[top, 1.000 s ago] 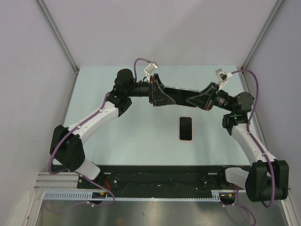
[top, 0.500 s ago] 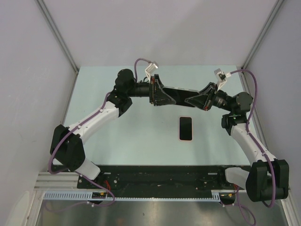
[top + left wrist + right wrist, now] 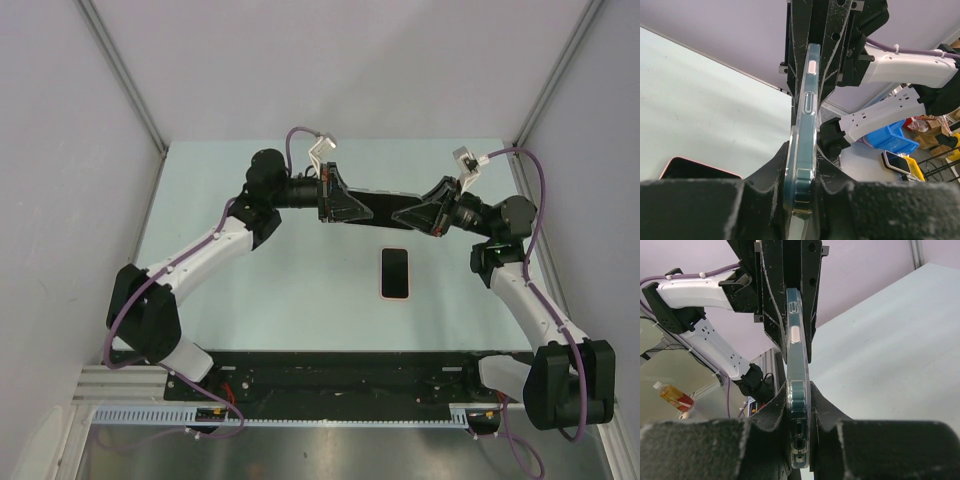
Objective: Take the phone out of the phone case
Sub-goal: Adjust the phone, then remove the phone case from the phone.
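Left gripper (image 3: 802,192) and right gripper (image 3: 799,427) each clamp one end of the clear case (image 3: 807,100), held in the air. Another phone lies flat on table (image 3: 250,290) below (the case still has its phone in it). Best to work the phone out of the case gently.

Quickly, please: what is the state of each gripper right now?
Left gripper: closed on the case.
Right gripper: closed on the same case.

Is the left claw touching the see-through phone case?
Touching. The left wrist view shows the clear case pinched edge-on between the fingers of the left gripper, with no gap on either side.
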Motion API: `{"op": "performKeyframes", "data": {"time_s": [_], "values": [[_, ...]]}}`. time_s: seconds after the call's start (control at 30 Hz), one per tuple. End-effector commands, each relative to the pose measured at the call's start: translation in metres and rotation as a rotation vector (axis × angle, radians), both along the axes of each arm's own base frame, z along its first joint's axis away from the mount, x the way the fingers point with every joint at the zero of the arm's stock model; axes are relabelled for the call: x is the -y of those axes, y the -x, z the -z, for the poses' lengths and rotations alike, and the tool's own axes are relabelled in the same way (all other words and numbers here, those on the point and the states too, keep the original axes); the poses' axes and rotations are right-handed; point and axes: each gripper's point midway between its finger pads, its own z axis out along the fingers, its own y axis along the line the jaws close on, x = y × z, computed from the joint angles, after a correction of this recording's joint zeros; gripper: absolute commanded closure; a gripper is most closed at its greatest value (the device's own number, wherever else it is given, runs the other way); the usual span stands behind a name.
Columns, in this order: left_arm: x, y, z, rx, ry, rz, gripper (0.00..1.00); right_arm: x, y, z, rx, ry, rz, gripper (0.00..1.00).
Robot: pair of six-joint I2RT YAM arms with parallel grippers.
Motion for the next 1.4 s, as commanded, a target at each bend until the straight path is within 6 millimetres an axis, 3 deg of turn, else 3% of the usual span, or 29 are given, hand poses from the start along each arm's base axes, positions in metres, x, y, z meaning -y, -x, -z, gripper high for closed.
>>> {"op": "performKeyframes", "data": {"time_s": [0.0,0.17,0.23,0.27,0.37,0.53,0.8,1.07,1.17,1.23,1.37], "values": [[0.009,0.023,-0.01,0.062,0.027,0.085,1.0,0.006,-0.019,-0.014,0.053,-0.038,0.114,1.0],[0.009,0.025,-0.006,0.052,0.02,0.091,1.0,0.009,-0.019,-0.014,0.077,-0.027,0.116,0.99],[0.008,0.025,-0.007,0.046,0.022,0.08,1.0,0.011,-0.014,-0.016,0.084,-0.022,0.102,0.87],[0.008,0.024,-0.007,0.044,0.023,0.069,1.0,0.015,-0.014,-0.018,0.098,-0.021,0.104,0.74],[0.003,0.021,-0.011,0.037,0.029,0.039,1.0,0.021,-0.007,-0.025,0.118,-0.026,0.085,0.53],[-0.013,0.001,-0.014,0.037,0.036,-0.062,1.0,0.03,-0.003,-0.034,0.119,-0.047,0.083,0.38],[-0.038,-0.02,-0.019,0.043,0.046,-0.176,1.0,0.033,0.001,-0.047,0.151,-0.076,0.111,0.34],[-0.048,-0.013,-0.042,0.136,0.068,-0.119,1.0,0.045,-0.01,-0.057,0.158,-0.113,0.203,0.32],[-0.049,-0.026,-0.045,0.128,0.073,-0.168,1.0,0.052,-0.022,-0.057,0.16,-0.123,0.268,0.31],[-0.052,-0.047,-0.042,0.119,0.076,-0.288,1.0,0.057,-0.03,-0.055,0.156,-0.125,0.301,0.31],[-0.063,-0.077,-0.023,0.16,0.021,-0.469,1.0,0.07,-0.051,-0.046,0.13,-0.124,0.365,0.31]]}}
